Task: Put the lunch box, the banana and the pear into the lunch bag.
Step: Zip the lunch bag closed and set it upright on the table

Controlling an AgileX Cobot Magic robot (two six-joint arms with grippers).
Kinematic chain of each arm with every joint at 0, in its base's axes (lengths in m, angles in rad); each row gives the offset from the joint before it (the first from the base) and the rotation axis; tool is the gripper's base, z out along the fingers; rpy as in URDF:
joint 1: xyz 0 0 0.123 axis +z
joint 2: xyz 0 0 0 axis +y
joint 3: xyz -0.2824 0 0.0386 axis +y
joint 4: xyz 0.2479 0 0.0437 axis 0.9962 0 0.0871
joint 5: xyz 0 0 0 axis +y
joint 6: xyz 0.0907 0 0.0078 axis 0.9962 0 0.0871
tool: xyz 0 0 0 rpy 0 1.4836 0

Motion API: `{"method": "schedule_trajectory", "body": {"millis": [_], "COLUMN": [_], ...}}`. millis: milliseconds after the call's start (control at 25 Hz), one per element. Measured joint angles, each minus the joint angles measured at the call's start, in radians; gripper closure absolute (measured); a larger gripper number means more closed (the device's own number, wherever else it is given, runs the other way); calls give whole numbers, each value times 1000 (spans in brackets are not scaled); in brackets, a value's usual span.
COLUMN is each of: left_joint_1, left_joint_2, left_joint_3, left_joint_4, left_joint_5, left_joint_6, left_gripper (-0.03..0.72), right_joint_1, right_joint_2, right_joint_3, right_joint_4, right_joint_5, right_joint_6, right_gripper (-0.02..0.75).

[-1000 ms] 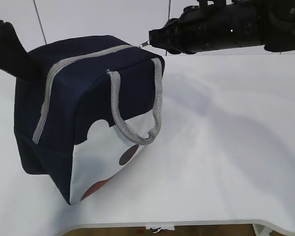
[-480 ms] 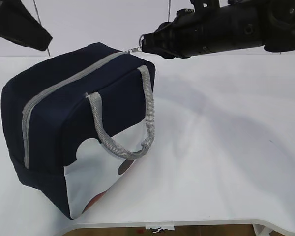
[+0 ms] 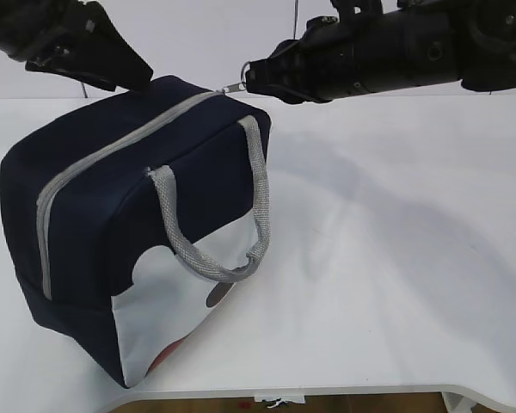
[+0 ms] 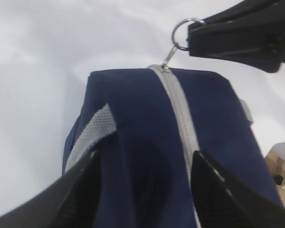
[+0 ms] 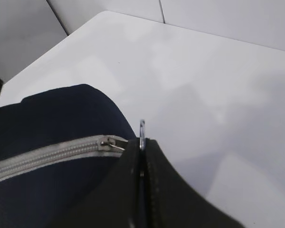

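Pinching the metal ring pull (image 4: pixel 181 33) with its jaws together, the right tool (image 3: pixel 251 79) is set to unzip the closed lunch bag (image 3: pixel 129 224) on the bench (image 3: pixel 396 258) (left tool (image 4: pixel 142 190) spread, straddling the bag), next needing a steady draw along the zipper (image 3: pixel 112 155).

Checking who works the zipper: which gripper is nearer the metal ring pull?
Right. The right gripper is shut on the ring pull; the left gripper hovers apart, over the lunch bag's far side.
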Motion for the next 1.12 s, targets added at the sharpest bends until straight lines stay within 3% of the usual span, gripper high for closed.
{"method": "schedule_trajectory", "body": {"millis": [640,720,880,960,1120], "left_joint_1": [0,0,0,0,0], "left_joint_2": [131,131,131,131,131], "left_joint_3": [0,0,0,0,0], "left_joint_4": [-127,-131,-131,-131,-133], "left_joint_5": [-115,-115,-84,-65,-32], "left_joint_6": [100,107,145,171,191], "left_gripper": [250,319,619,659,667], "right_joint_1": [0,0,0,0,0], "right_joint_2": [0,0,2,2,6], "right_joint_3": [0,0,0,0,-5], "right_joint_4": [0,0,0,0,0], "right_joint_5": [-2,-2,-2,-2,13], "right_joint_6": [1,2,2,2,2], "right_gripper": [748,748,748,748,748]}}
